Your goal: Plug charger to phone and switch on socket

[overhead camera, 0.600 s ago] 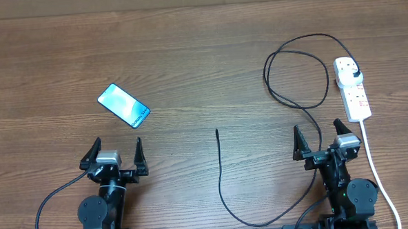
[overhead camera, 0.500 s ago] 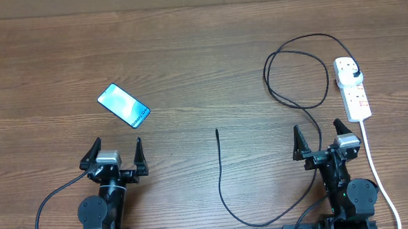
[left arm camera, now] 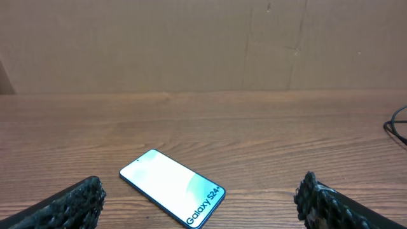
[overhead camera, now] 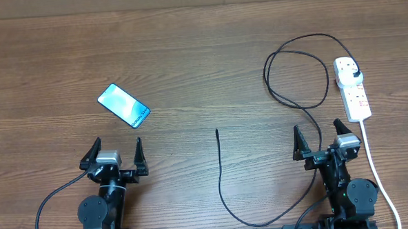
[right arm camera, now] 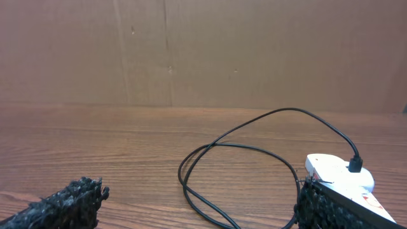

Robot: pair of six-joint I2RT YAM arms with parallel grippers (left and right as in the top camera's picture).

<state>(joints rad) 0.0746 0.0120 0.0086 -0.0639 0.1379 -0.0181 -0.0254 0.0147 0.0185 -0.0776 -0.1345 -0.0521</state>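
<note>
The phone (overhead camera: 123,105) lies flat on the table at the left, its light-blue screen lit; the left wrist view shows it (left arm camera: 172,186) just ahead of my fingers. My left gripper (overhead camera: 116,154) is open and empty, a little nearer than the phone. The charger, a thin black cable (overhead camera: 298,69), loops at the right; its plug (overhead camera: 354,73) sits in the white socket strip (overhead camera: 352,89). Its free connector tip (overhead camera: 217,131) lies at the table's middle. My right gripper (overhead camera: 319,138) is open and empty, near the cable (right arm camera: 235,159) and the strip (right arm camera: 337,173).
The strip's thick white cord (overhead camera: 379,176) runs down the right side past my right arm. The black cable curves along the front edge (overhead camera: 257,221) between the two arm bases. A brown cardboard wall (left arm camera: 203,44) stands behind the table.
</note>
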